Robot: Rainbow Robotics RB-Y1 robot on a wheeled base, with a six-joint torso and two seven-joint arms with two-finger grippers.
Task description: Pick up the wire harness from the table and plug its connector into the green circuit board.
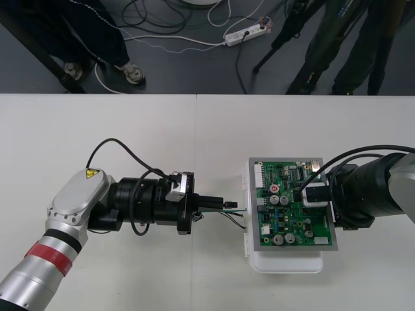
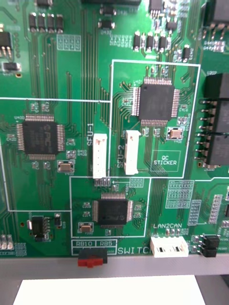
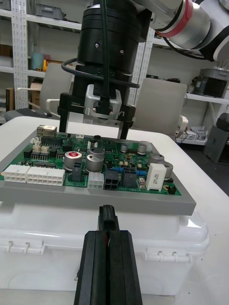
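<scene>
Silver with a red ring, the left arm lay low over the table (image 1: 130, 136). The left gripper (image 1: 219, 205) was squeezed tight on the wire harness (image 1: 235, 212). The small black plug (image 3: 107, 217) poked out between its fingers (image 3: 93, 267) and pointed at the green circuit board (image 1: 292, 217). The thin wires reached toward the board's left edge.

The plug was just beside the board, but as far as I could tell it was not in any slot. So the picking up was done, and the pushing in was left to do.

The board sat on its white base (image 1: 285, 262). The right gripper (image 1: 316, 194) hung over the board's right side. Its fingers looked spread apart and held nothing.
</scene>
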